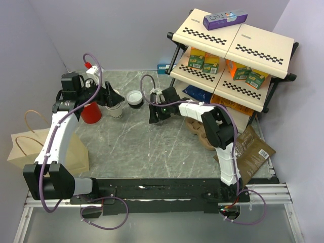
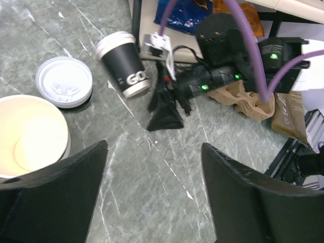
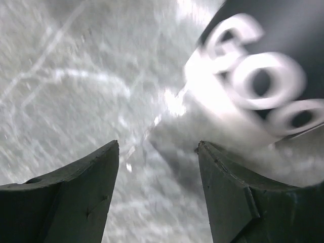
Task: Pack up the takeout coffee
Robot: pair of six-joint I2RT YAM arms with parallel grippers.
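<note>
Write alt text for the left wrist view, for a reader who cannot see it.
A dark takeout coffee with a white lid sits tilted on a marbled table beside the right gripper. A second lid and an open cream cup are nearby; the open left gripper frames the bottom edge.

Takeout coffee (image 3: 253, 86) blurred (heavily) and cut off by the right edge

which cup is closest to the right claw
The black cup with the white lid, right in front of the right claw; the cream cup and red cup stand over by the left claw.
</note>
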